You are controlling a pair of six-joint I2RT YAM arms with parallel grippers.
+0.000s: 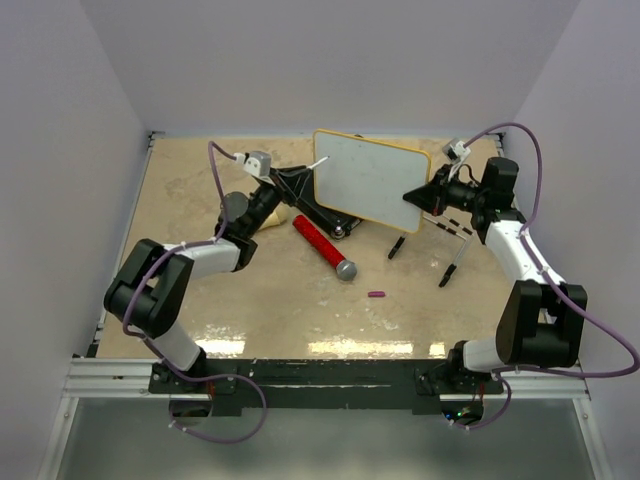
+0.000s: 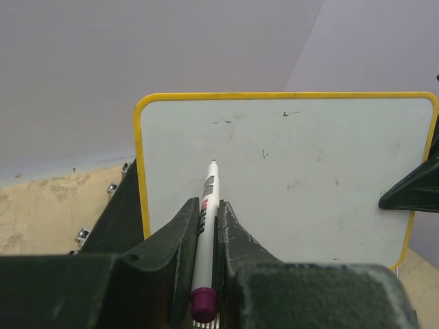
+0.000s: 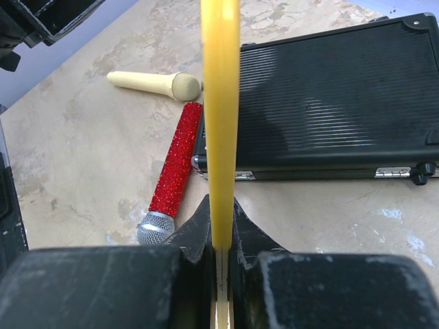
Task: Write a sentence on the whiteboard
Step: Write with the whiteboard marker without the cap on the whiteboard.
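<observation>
Bright, even light falls from overhead in all three views; shadows under the arms are soft and faint; white glare streaks the near edge of the table (image 1: 330, 346) — the left gripper (image 2: 208, 205) and right gripper (image 3: 221, 209) blur close to the lens; the edge of the whiteboard (image 3: 219, 103) looks soft, the black case (image 3: 329, 103) sharp.

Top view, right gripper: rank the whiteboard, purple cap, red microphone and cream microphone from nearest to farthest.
1. whiteboard: its right edge is clamped in the right gripper.
2. purple cap, towards the near edge, and red microphone, mid-table: too close to call.
3. cream microphone: farthest, over on the left.
</observation>
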